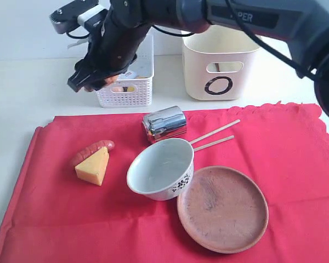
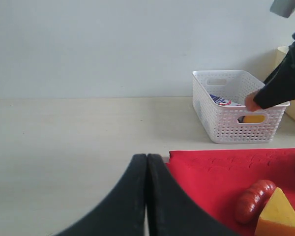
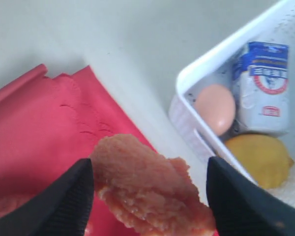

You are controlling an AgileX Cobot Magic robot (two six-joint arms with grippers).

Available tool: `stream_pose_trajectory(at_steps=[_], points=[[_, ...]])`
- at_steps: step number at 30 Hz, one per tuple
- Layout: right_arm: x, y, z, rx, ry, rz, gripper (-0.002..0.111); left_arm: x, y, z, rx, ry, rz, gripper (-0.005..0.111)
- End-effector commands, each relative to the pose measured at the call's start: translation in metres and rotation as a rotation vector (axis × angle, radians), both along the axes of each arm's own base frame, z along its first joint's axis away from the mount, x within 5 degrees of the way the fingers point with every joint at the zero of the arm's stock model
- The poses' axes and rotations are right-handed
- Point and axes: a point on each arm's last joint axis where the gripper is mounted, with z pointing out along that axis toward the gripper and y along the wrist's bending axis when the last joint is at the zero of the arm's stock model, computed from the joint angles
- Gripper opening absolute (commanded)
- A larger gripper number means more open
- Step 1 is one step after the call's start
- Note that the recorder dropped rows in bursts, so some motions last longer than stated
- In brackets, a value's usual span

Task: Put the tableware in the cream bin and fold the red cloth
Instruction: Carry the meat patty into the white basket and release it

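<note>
Pink food (image 3: 142, 177) pinched near basket (image 1: 126, 93)
The right pincer (image 3: 151, 196) is clamped on it, upper left; the cup (image 1: 164, 124) lies well below-right; the left pincer (image 2: 146, 196) is pressed together.

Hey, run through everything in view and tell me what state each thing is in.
left gripper: shut, empty
right gripper: shut on orange food piece
red cloth: spread out, unfolded
steel cup: on its side on red cloth
bowl: tilted over, empty
clay plate: flat, empty
chopsticks: lying side by side on red cloth
cream bin: upright, inside hidden
white basket: upright, holds food
</note>
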Motion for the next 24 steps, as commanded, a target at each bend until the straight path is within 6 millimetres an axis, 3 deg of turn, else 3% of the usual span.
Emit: stream_pose_trajectory(at_steps=[1, 8, 24], points=[[0.014, -0.018, 0.01, -0.007, -0.063, -0.068, 0.0, 0.0, 0.0, -0.001, 0.0, -0.005, 0.0, 0.0], [0.03, -0.031, 0.013, 0.053, -0.125, -0.129, 0.0, 0.0, 0.0, -0.001, 0.0, -0.005, 0.0, 0.0], [0.044, -0.029, -0.007, -0.006, -0.248, -0.088, 0.0, 0.0, 0.0, -0.001, 0.0, -0.005, 0.0, 0.0]])
